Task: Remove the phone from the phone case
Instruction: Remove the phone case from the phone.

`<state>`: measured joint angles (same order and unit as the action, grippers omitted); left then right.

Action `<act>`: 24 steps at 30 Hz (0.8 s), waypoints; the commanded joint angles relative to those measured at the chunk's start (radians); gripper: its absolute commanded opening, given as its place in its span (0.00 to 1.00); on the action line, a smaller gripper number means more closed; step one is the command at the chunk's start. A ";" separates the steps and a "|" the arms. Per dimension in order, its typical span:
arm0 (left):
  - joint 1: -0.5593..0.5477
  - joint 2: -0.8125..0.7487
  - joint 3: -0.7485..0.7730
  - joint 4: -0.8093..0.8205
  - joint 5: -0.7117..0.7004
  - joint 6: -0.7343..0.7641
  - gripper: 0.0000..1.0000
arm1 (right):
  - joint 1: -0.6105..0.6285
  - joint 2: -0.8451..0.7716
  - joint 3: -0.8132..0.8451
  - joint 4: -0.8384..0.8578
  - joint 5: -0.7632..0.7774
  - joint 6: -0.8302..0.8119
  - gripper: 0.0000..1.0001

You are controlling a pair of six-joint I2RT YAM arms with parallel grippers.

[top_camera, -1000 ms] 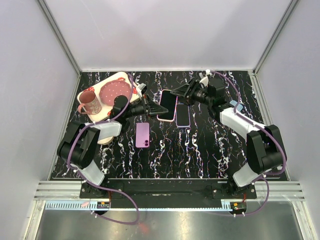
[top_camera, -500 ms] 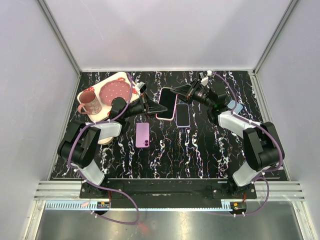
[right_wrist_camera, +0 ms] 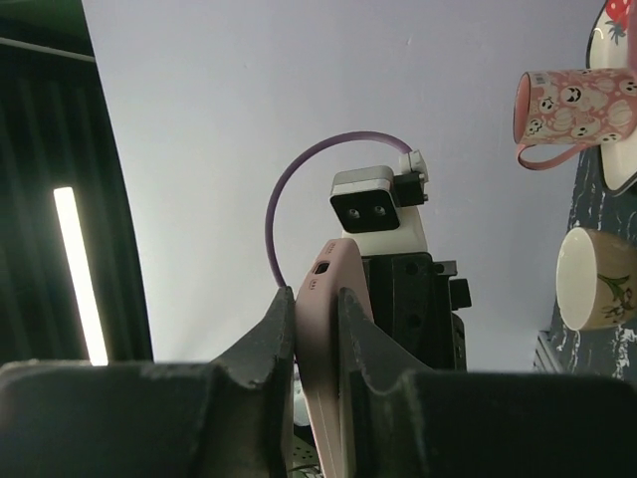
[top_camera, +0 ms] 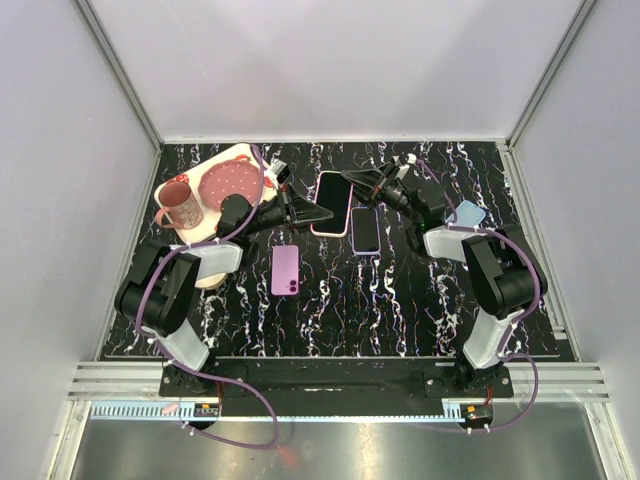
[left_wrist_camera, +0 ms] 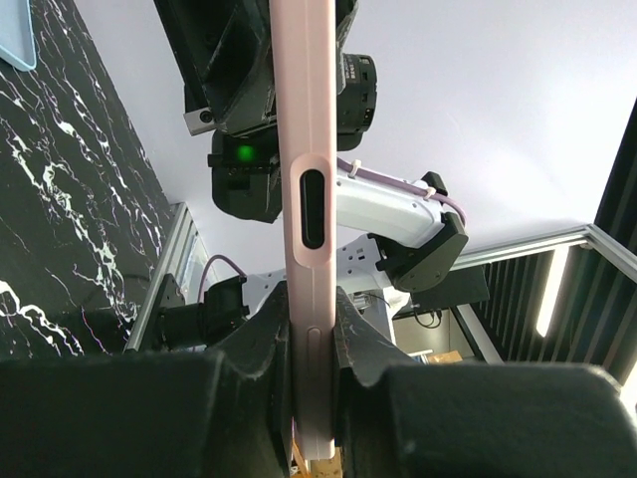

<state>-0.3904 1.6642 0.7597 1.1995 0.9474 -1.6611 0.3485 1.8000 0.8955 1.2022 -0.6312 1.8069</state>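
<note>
A phone in a pink case (top_camera: pixel 333 203) is held off the table at the back middle, its black screen up. My left gripper (top_camera: pixel 306 213) is shut on the case's left edge. My right gripper (top_camera: pixel 357 181) is shut on its far right corner. In the left wrist view the pink case edge (left_wrist_camera: pixel 307 199) runs upright between the shut fingers (left_wrist_camera: pixel 311 329). In the right wrist view the case's bottom corner (right_wrist_camera: pixel 328 299) is pinched between the fingers (right_wrist_camera: pixel 317 304). I cannot see any gap between phone and case.
A second phone (top_camera: pixel 365 230) lies screen up just right of the held one. A purple phone (top_camera: pixel 286 270) lies face down in front. A tray (top_camera: pixel 205 165) with a pink plate (top_camera: pixel 230 181) and a mug (top_camera: pixel 180 204) stands back left. A blue case (top_camera: pixel 467 213) lies at the right.
My right arm has folded in and its gripper has turned and shut on the case. The held phone has moved slightly toward the back. My left gripper has risen a little with it.
</note>
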 commanded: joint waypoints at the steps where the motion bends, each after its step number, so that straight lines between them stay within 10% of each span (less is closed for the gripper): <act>1: -0.007 -0.046 0.043 0.224 0.028 0.011 0.00 | 0.017 -0.011 0.082 0.338 0.126 0.282 0.00; 24: -0.007 -0.110 0.246 0.207 0.155 0.110 0.00 | 0.067 -0.048 0.322 0.344 0.251 0.451 0.00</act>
<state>-0.3653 1.6142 0.9329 1.2091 0.9550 -1.5909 0.3943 1.8023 1.1164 1.2537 -0.5354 1.8568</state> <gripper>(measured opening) 0.159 0.206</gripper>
